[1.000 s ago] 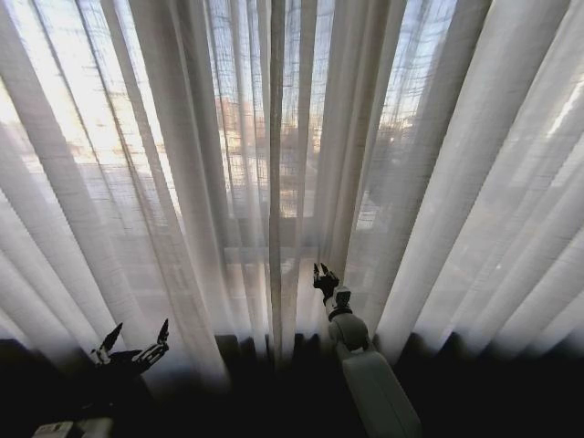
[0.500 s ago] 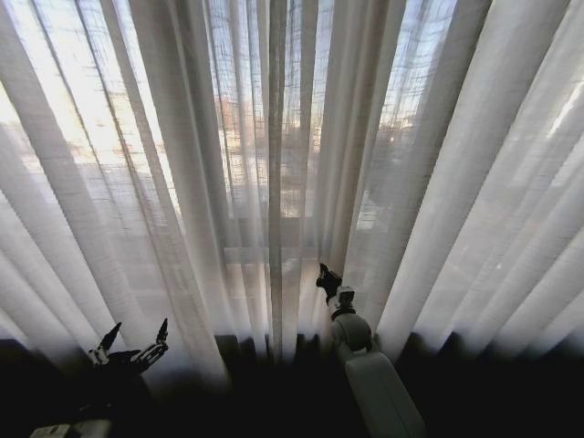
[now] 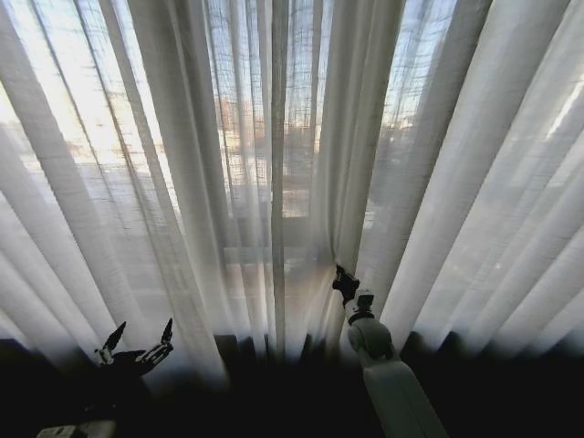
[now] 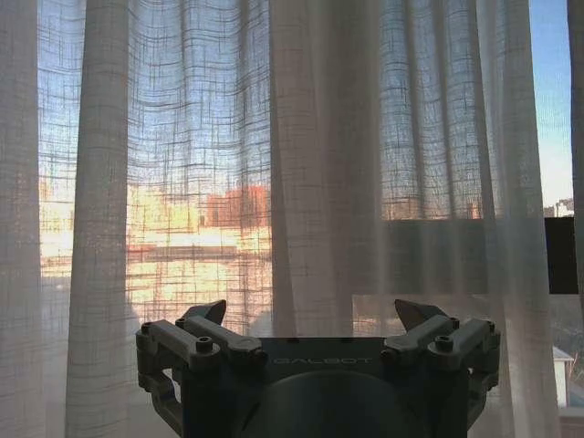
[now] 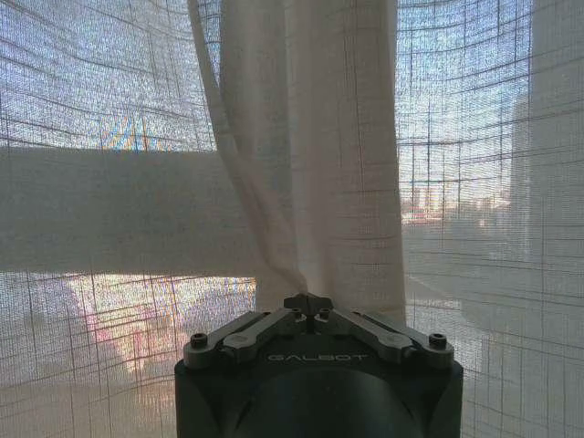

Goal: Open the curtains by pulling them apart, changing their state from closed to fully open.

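Note:
Sheer white curtains hang across the whole window in long vertical folds, drawn together near the centre. My right gripper is low at the middle, shut on a bunched fold of the right curtain; in the right wrist view its fingertips meet with the fabric pinched between them. Down at the lower left, my left gripper stands open in front of the left curtain, its fingers spread with nothing between them.
Dark window frame bars show through the fabric. A dark sill or floor band runs along the bottom. City buildings glow behind the weave.
My right gripper has moved to the right with the curtain fold, dragging the fabric's lower part that way. The left gripper has barely shifted.

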{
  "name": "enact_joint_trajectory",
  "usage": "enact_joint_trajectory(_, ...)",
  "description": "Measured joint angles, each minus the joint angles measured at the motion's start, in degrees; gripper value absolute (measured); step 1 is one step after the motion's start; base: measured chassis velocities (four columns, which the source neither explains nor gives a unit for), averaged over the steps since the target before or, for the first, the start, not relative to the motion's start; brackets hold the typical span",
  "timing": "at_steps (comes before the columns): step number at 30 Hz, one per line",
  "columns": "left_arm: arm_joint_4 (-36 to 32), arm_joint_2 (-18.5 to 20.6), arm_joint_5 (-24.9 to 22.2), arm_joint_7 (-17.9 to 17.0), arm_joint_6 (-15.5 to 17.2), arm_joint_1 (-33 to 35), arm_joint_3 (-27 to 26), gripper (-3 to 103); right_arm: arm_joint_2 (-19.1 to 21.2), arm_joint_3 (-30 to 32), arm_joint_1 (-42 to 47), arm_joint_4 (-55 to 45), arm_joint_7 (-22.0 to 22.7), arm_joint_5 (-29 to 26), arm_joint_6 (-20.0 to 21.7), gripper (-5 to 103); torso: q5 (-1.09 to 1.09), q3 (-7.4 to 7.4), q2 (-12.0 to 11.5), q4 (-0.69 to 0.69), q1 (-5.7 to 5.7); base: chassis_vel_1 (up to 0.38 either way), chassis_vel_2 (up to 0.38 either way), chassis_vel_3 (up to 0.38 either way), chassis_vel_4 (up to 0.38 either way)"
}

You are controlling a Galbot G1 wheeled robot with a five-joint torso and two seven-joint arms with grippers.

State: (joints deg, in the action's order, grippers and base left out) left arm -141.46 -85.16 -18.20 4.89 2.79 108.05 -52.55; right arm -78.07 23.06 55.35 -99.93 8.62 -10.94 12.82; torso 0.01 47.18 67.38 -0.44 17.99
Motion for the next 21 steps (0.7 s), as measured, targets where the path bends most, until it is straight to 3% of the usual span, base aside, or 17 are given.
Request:
enact_joint_trajectory(10,-0.52,-0.69,-0.01,0.00,-0.95,0.90,-0.42,100,0.14,0.31,0.22,-0.79,-0.05,-0.35,0.16,0,0.02,0.00,0.00,0.00,-0.01,-0.148,-0.225,0.150,0.225)
enact_joint_trajectory(21,-1.18,-1.26,-0.11,0.07,-2.06,1.97,-1.00,100,0.19,0.68,0.84,-1.84,-0.07,-0.49,0.27,0,-0.01,0.00,0.00,0.00,0.00,-0.268,-0.339,0.276,0.337)
